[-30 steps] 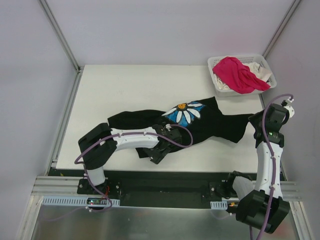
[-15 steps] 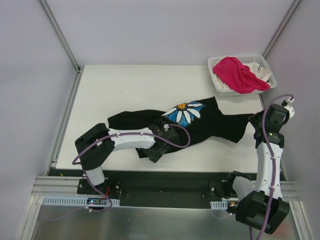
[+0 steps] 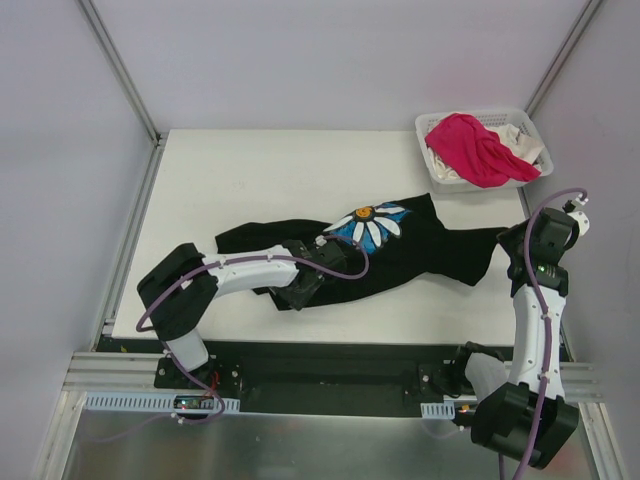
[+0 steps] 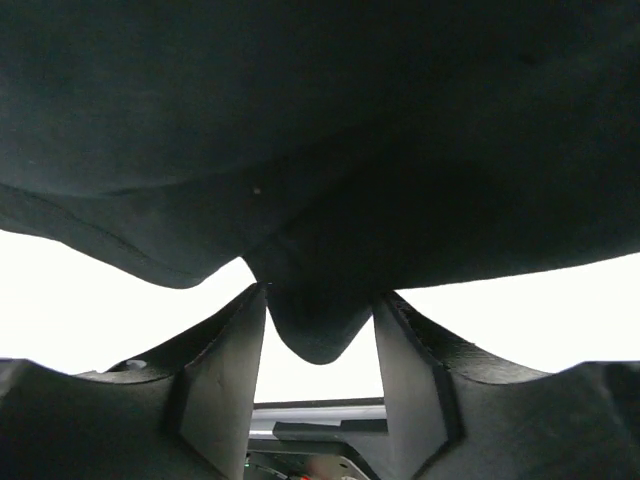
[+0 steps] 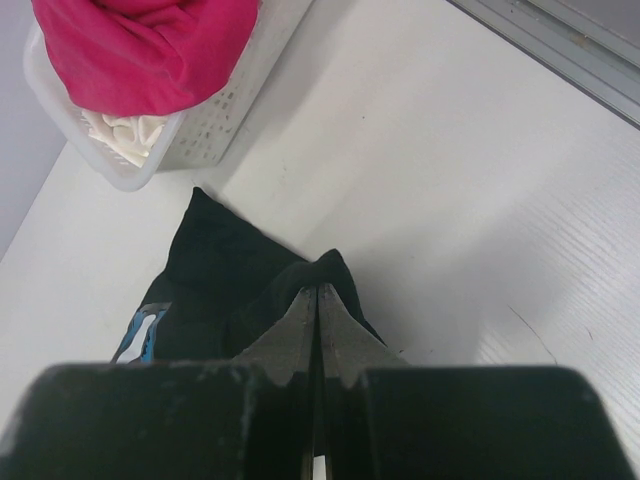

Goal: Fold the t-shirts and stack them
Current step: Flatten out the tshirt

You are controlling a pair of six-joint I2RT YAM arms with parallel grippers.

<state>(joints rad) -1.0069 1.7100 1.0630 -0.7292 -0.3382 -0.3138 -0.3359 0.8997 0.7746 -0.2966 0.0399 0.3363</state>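
The black t-shirt (image 3: 420, 250) with the daisy print (image 3: 368, 226) lies crumpled across the middle of the table. My left gripper (image 3: 298, 290) is at its near edge. In the left wrist view its jaws (image 4: 321, 295) stand partly apart, open, and a hanging fold of the black cloth (image 4: 318, 335) sits between the fingers (image 4: 225, 370). My right gripper (image 3: 512, 250) is shut on the shirt's right end, pinching a raised peak of cloth (image 5: 335, 265). The pink t-shirt (image 3: 478, 148) lies on top of a white t-shirt (image 3: 518, 135) in the basket.
The white lattice basket (image 3: 432, 125) stands at the table's far right corner, and the right wrist view shows its wall (image 5: 230, 110) beyond the black cloth. Bare white tabletop (image 3: 250, 180) lies to the left and behind the shirt. Frame posts and grey walls enclose the table.
My left gripper has barely moved along the shirt's near edge and its jaws have narrowed around a fold. The right arm has not moved.
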